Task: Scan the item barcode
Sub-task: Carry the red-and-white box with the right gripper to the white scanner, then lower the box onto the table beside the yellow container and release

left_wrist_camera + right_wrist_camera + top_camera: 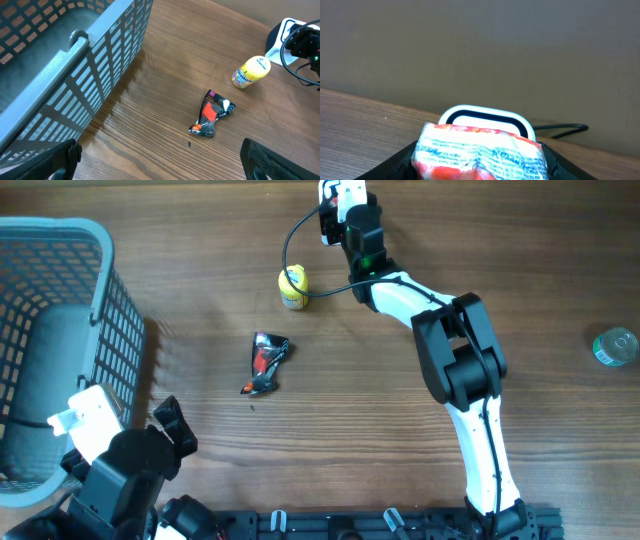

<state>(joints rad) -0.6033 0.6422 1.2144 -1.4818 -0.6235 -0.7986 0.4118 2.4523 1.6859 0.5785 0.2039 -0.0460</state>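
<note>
At the far edge of the table (350,440), my right gripper (479,165) is clamping a red-and-white packet (480,150), its dark fingers (395,162) pressing in on either side. I am holding the packet's printed face right in front of the white barcode scanner (480,109), whose dark window is showing just above the packet's top edge. A black cable (565,129) is running off from the scanner along the table edge.

Toward the table's middle, a small yellow bottle (292,286) is standing near my right arm. A crumpled black-and-red snack wrapper (267,363) is lying nearer the centre, apart from the bottle. Over by the right edge, a round greenish container (615,346) is sitting alone.

Near the front left corner, my left gripper (160,162) is hovering with its jaws spread wide and gripping nothing. It is pointing across the wood toward the wrapper. A grey plastic basket (100,300) is standing at the left edge, just beside that arm.
</note>
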